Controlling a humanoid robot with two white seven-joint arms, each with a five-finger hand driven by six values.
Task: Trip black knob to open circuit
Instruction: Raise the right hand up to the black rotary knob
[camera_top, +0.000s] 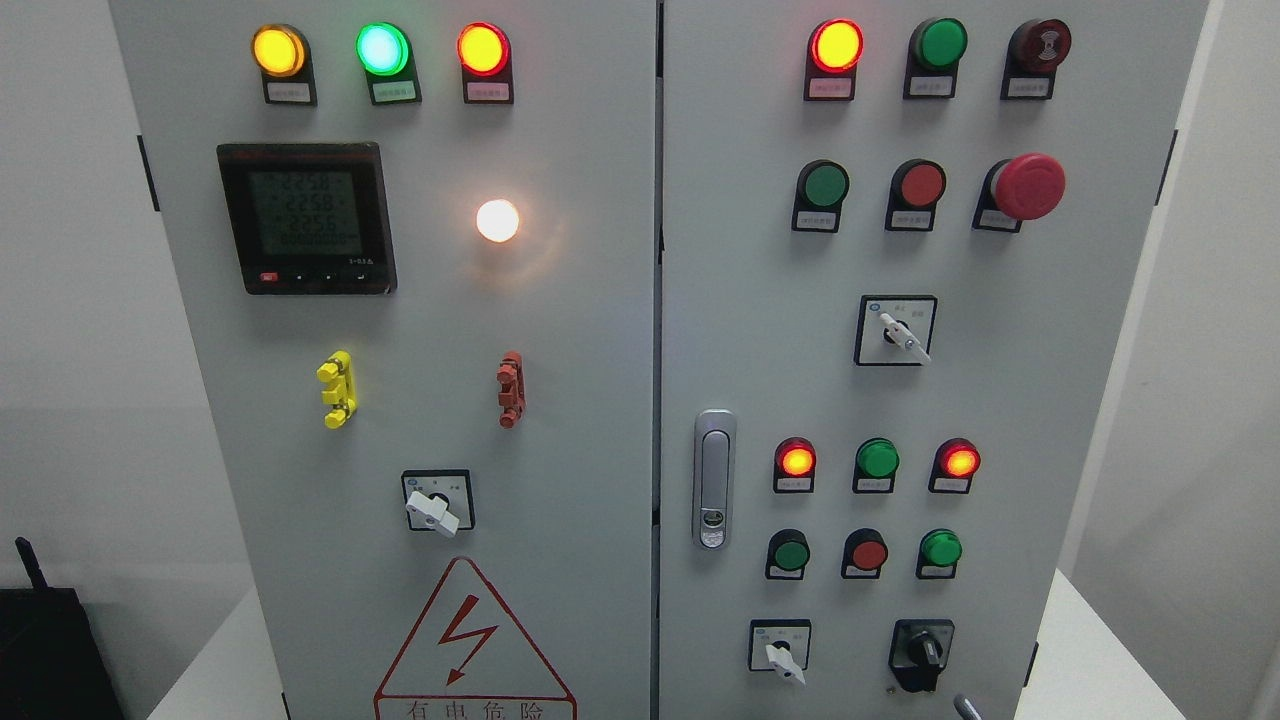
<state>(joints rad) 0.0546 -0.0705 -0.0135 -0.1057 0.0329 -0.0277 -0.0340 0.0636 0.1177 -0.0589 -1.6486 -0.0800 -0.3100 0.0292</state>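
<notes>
- Where the right cabinet door (1000, 330) nears the bottom edge of the head view, the black knob (925, 652) is found at the lower right of that door, on a black square plate.
- Its grip bar is seen standing roughly upright, the long axis running top to bottom, with the lower end widening downward.
- Just left of it, a white-handled selector switch (783, 655) is mounted, its handle slanted down to the right.
- Above the knob, a row of green (790, 553), red (868, 553) and green (940, 548) buttons is set, and above those three indicator lamps, the outer two lit red-orange.
- A silver door latch (713, 478) is fixed at the left edge of the same door, well apart from the knob.
- A small grey metallic tip (966, 708) is visible at the bottom edge, just right of and below the knob; what it belongs to cannot be told.
- Nothing is seen lying in front of the knob.
- On the left door (400, 330), a digital meter (306, 217), a yellow (338, 389) and a red terminal (511, 388) and a warning triangle (472, 650) are shown.
- No hand is in view, so its finger state cannot be told.
- A white floor (1090, 660) is seen on both sides of the cabinet.
</notes>
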